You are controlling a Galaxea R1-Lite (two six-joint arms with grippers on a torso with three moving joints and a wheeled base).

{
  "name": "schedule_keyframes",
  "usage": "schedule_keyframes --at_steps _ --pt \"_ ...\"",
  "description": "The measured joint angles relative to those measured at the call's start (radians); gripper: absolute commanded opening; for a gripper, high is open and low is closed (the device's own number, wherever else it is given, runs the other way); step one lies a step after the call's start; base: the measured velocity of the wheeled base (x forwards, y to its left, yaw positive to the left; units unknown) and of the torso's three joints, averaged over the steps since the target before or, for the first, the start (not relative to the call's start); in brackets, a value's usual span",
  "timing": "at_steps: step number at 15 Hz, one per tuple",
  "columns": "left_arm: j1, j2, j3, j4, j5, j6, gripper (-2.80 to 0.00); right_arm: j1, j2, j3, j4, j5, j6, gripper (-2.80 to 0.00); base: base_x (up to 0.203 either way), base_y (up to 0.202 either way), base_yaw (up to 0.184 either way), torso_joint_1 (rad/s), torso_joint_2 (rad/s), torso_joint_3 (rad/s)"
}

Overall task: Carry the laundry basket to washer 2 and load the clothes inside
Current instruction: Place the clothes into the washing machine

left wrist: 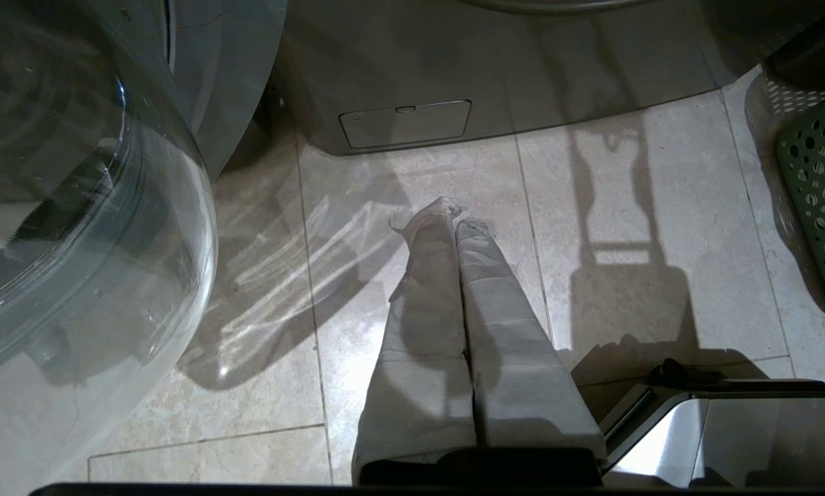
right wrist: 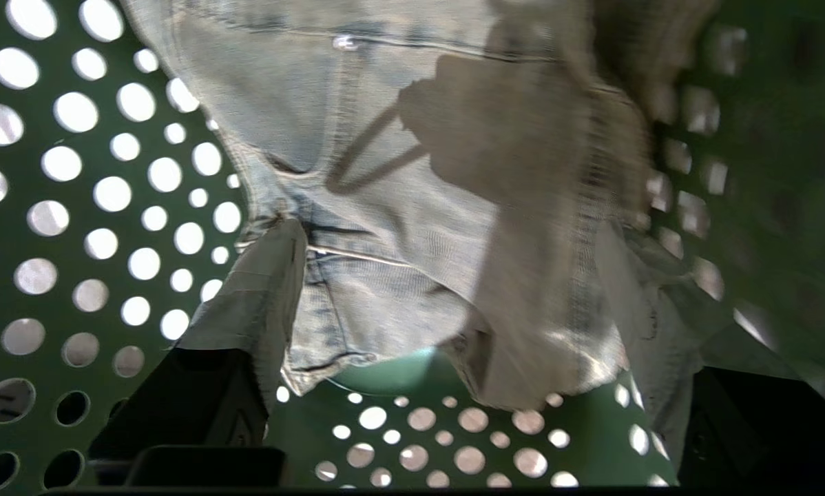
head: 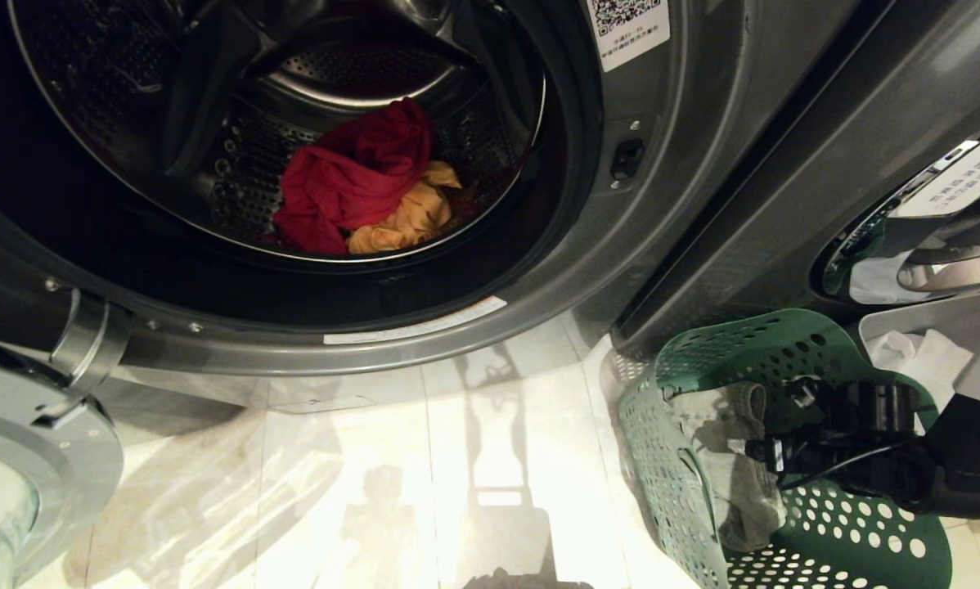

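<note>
Two garments, red [head: 351,176] and yellow [head: 412,219], lie in the washer drum [head: 236,164].
Right pincer [right wrist: 447,324], fingers spread, reaches into the green basket [head: 678,483] over denim [right wrist: 385,207]; left pincer [left wrist: 457,220] closed above the floor.

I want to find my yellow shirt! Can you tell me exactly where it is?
Look into the open washer drum, the big round metal tub with holes. At its bottom lie two garments touching each other. Yours is the yellow garment, crumpled partly under and beside the larger red garment, toward the right.
</note>
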Motion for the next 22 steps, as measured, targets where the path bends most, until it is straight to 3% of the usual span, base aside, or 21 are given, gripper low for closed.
schedule_keyframes --at_steps 4,7,9,20,21,22 --pt "0.000 0.000 0.000 0.000 0.000 0.000 -2.80 0.031 0.055 -0.085 -0.005 -0.071 -0.035 0.00 0.000 0.000 0.000 0.000 0.00 0.000" --pt "0.000 0.000 0.000 0.000 0.000 0.000 -2.80 0.037 0.087 -0.163 -0.009 -0.174 -0.146 0.00 0.000 0.000 0.000 0.000 0.00 0.000" --pt "0.000 0.000 0.000 0.000 0.000 0.000 -2.80 0.039 0.103 -0.196 -0.031 -0.175 -0.192 0.00 0.000 0.000 0.000 0.000 0.00 0.000" --pt "0.000 0.000 0.000 0.000 0.000 0.000 -2.80 0.080 0.273 -0.366 -0.042 -0.172 -0.189 0.00 0.000 0.000 0.000 0.000 0.00 0.000" --pt "0.000 0.000 0.000 0.000 0.000 0.000 -2.80 0.085 0.280 -0.373 -0.050 -0.172 -0.186 -2.80 0.000 0.000 0.000 0.000 0.00 0.000" --pt "0.000 0.000 0.000 0.000 0.000 0.000 -2.80 0.088 0.287 -0.377 -0.059 -0.172 -0.186 -2.80 0.000 0.000 0.000 0.000 0.00 0.000"
